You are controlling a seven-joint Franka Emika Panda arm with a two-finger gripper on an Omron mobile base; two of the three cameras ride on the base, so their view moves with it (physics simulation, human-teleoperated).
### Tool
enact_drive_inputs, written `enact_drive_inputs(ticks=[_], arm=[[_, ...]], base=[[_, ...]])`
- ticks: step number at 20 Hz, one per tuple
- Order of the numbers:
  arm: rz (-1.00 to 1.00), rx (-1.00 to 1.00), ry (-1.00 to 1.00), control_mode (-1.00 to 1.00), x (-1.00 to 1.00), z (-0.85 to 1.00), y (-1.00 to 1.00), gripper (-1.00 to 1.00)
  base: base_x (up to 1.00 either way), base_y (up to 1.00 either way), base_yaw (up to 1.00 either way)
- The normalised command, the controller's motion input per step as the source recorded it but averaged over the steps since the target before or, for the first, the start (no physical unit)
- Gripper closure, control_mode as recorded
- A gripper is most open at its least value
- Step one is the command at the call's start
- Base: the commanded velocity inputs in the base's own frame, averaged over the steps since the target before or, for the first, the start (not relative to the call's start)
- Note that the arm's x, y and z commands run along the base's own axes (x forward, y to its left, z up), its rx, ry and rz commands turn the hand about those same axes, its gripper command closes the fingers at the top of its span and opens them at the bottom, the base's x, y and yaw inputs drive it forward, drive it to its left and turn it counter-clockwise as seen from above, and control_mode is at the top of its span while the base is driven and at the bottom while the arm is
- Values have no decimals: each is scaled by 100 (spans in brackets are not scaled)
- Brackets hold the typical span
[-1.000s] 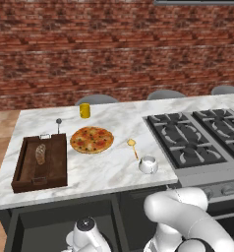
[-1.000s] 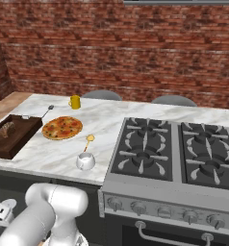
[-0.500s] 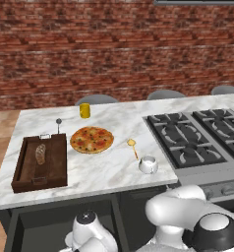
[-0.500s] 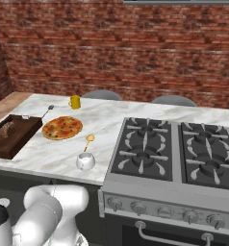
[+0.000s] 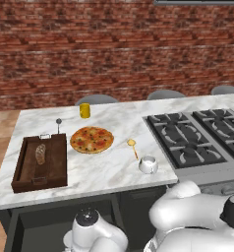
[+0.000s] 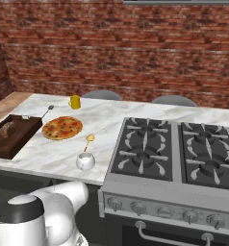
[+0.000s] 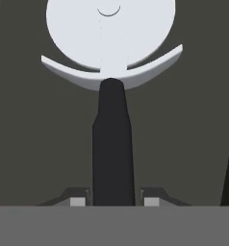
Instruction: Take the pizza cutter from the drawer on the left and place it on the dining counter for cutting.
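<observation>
In the hand view the pizza cutter (image 7: 111, 144) lies straight ahead, with its slim black handle running up to the round pale wheel. My gripper (image 7: 114, 201) is shut on the lower end of that handle, one dark fingertip on each side. Behind the cutter is the dark inside of the drawer (image 7: 39, 144). In the left base view the drawer (image 5: 38, 229) stands pulled out under the left part of the dining counter (image 5: 109, 170), and my white wrist hangs low over it, hiding the fingers and the cutter.
On the counter are a pizza (image 5: 92, 139), a brown wooden tray (image 5: 40, 162) with a bread loaf, a yellow cup (image 5: 84, 110), a thin grey utensil (image 5: 58, 124), a yellow-headed spatula (image 5: 132, 146) and a white cup (image 5: 148, 165). The black cooktop (image 5: 202, 133) lies to the right.
My wrist over the drawer has come up slightly and the arm's elbow has swung. The things on the counter have not moved.
</observation>
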Motion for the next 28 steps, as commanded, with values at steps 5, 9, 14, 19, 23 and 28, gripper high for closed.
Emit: enact_drive_inputs(ticks=[5,9,14,19,23,28], arm=[[0,0,-7,-100,-31,86,0,100],[0,0,0,-100,-21,98,0,100],[0,0,0,-100,-34,87,0,100],[0,0,-10,-100,-36,81,-11,100],[0,0,-11,-100,-4,74,-26,100],[-1,0,-7,-100,10,93,-25,100]], base=[[0,0,0],[0,0,0],[0,0,0],[0,0,0],[0,0,0],[0,0,0]])
